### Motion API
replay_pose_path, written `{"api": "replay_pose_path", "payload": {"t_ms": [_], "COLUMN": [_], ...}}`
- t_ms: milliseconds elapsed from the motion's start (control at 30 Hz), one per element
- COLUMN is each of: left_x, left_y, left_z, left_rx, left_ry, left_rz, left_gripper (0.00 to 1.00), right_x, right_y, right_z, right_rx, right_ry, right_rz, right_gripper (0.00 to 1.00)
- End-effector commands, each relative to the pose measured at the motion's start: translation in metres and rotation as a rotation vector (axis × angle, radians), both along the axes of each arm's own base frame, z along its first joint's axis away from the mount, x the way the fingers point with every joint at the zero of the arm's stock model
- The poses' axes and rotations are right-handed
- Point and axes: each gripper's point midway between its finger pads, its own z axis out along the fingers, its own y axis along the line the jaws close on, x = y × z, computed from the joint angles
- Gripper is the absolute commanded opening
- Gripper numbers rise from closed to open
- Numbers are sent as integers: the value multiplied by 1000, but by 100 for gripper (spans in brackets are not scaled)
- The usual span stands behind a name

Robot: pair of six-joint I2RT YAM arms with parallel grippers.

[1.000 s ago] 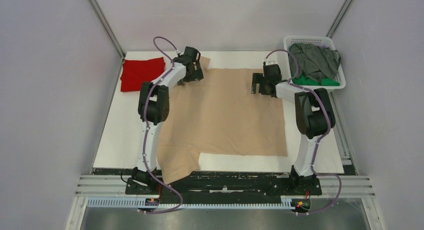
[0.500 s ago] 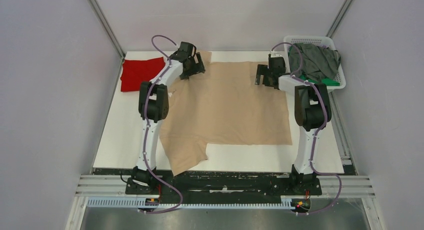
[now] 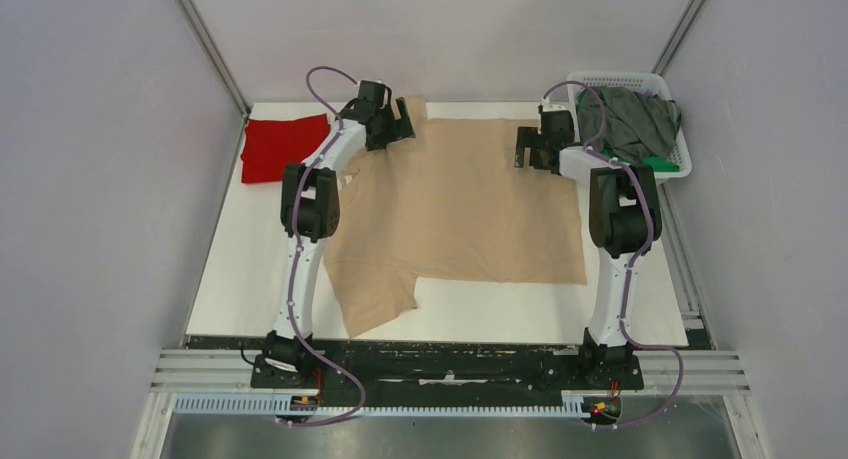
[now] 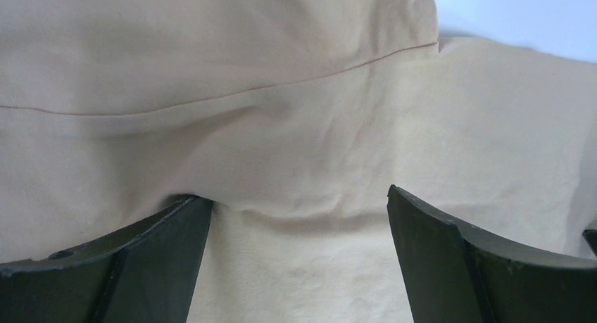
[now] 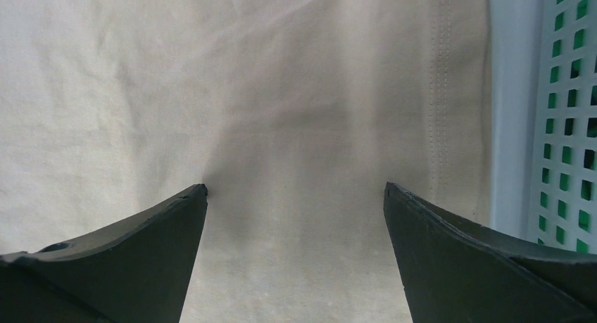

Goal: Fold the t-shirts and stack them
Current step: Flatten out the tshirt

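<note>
Where the table [image 3: 240,269] meets the arm bases: one sleeve [image 3: 375,304] of the beige t-shirt [image 3: 470,209] reaches the near edge, skewed to the left and creased.
Mid-table: the body of the beige t-shirt lies spread open and unfolded, fairly flat. The left arm's links pass over its left margin.
Left gripper [image 4: 296,193]: jaws wide apart, holding nothing. It is poised at the shirt's far-left corner, where the cloth puckers into a soft ridge along a seam.
Right gripper [image 5: 296,189]: jaws equally wide, holding nothing. It stands over smooth cloth at the far-right edge, the stitched hem just beside the basket [image 3: 620,80] wall.
Far left: a red t-shirt [image 3: 283,147] lies folded on the table, apart from the beige one.
Far right: the white basket holds a grey t-shirt [image 3: 630,119] over a green t-shirt [image 3: 655,163], both unfolded.
Stage (judged): early, with one shirt folded and the beige one awaiting its first fold.
Hazard, left: closing on the pucker may seize an uneven bunch or a single layer, giving a crooked fold line.
Hazard, right: with so little room, a finger may catch the basket wall and shift it.
Hazard, near: lifting the far edge may drag the sleeve off the table edge or leave it twisted inside the fold.
</note>
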Motion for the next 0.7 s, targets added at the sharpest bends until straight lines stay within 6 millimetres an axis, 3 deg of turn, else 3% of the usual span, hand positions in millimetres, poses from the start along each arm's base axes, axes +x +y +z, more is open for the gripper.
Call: {"api": "replay_pose_path", "payload": {"t_ms": [0, 100, 167, 233, 333, 467, 567, 667], "left_x": [16, 14, 6, -10, -51, -131, -198, -269], "left_y": [-11, -20, -22, -22, -16, 4, 19, 25], "left_z": [16, 55, 87, 118, 153, 156, 135, 106], "left_rx": [-71, -96, -82, -55, -51, -20, 68, 128], "left_ry": [-74, -138, -179, -219, -273, -240, -161, -63], "left_rz": [-84, -137, -165, -177, -169, -107, -63, -66], "left_gripper": [100, 100, 100, 100, 100, 100, 100, 100], "right_x": [11, 10, 4, -9, -39, -92, -123, -141], "right_y": [-2, 10, 19, 26, 34, 32, 29, 16], "right_z": [18, 47, 79, 106, 124, 127, 124, 120], "right_rx": [-12, 34, 54, 50, 64, 131, 175, 203], "right_ry": [-38, -76, -128, -177, -214, -237, -272, -278], "right_rz": [27, 81, 112, 128, 146, 121, 89, 22], "right_gripper": [98, 98, 98, 98, 98, 98, 98, 98]}}
